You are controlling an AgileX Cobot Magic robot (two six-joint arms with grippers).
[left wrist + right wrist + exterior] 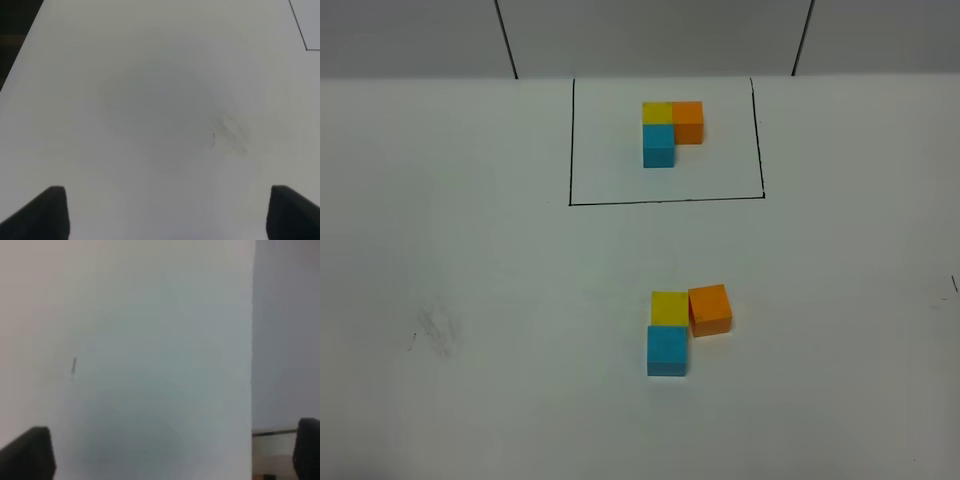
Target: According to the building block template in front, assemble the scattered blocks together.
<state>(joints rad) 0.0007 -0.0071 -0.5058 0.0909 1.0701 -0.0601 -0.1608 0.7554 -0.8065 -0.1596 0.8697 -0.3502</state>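
The building block template (670,130) sits at the back inside a thin black-line rectangle (665,202): yellow and orange cubes side by side, blue in front of the yellow. Nearer, the scattered blocks lie together: the yellow cube (669,308) touches the sky-blue cube (667,350) in front of it, and the orange cube (710,309) sits at the yellow's right, slightly rotated. Neither gripper shows in the exterior high view. The left gripper (165,215) is open over bare table. The right gripper (172,455) is open near the table's right edge. No cubes show in either wrist view.
The white table (470,250) carries a faint grey smudge (435,330) at the left, also in the left wrist view (232,132). A corner of the black rectangle (305,30) shows there. The table edge (252,340) runs through the right wrist view.
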